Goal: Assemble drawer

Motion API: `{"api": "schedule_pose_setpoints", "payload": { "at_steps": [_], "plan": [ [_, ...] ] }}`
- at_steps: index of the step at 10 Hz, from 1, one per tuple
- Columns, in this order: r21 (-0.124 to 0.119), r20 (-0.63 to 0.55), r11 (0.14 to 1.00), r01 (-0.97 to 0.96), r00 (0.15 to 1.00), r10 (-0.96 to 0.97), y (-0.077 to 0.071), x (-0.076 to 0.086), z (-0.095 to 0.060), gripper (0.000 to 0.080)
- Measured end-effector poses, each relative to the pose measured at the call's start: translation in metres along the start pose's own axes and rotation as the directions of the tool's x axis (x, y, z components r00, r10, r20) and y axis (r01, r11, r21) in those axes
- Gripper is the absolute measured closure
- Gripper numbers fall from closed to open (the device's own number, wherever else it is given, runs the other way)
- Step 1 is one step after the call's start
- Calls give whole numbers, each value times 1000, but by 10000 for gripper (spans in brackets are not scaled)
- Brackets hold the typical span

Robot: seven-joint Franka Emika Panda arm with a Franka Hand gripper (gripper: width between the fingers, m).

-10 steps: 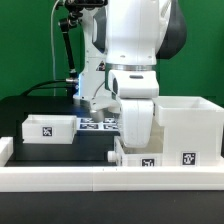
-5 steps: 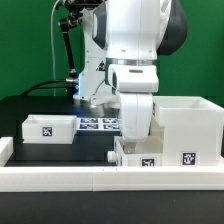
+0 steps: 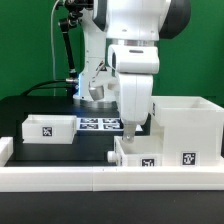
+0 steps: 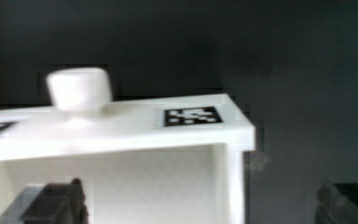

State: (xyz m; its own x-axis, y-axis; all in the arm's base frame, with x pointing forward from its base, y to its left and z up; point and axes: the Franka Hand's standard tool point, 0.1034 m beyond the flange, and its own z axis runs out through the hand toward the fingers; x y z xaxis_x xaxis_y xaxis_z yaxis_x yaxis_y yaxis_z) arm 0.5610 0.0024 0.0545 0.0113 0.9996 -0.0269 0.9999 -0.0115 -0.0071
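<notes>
Our gripper [image 4: 202, 205] is hanging wide open, holding nothing. One finger [image 4: 48, 205] is hovering over a white tray [image 4: 140, 142], the other over the black table [image 4: 318, 80]. We are seeing a round white knob [image 4: 78, 92] and a black-and-white tag [image 4: 194, 115] on the tray's wall. Beside it the tall white box [image 3: 188, 125] is standing; another tray [image 3: 50, 128] is lying toward the exterior view's left.

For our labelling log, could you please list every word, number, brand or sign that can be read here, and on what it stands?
No words, numbers or brand names are readable in either view.
Besides a warning triangle on the robot's base, only coded black-and-white marker tags show, patterns without letters: on the tray at the exterior view's left, the marker board, the near tray, the housing, and beside the knob in the wrist view.
</notes>
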Motion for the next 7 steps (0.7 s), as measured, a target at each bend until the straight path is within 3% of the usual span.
{"api": "schedule_pose_setpoints", "payload": {
  "at_steps": [2,3,4,7],
  "plan": [
    [-11,3,1000,26,1000,-26,10,-24,-4,150],
    [-4,3,1000,23,1000,-23,13,-33,-3,150],
    [-15,2,999,36,999,-36,15,-41,-5,150],
    [-11,-16,999,47,999,-48,14,-49,-3,150]
  ]
}}
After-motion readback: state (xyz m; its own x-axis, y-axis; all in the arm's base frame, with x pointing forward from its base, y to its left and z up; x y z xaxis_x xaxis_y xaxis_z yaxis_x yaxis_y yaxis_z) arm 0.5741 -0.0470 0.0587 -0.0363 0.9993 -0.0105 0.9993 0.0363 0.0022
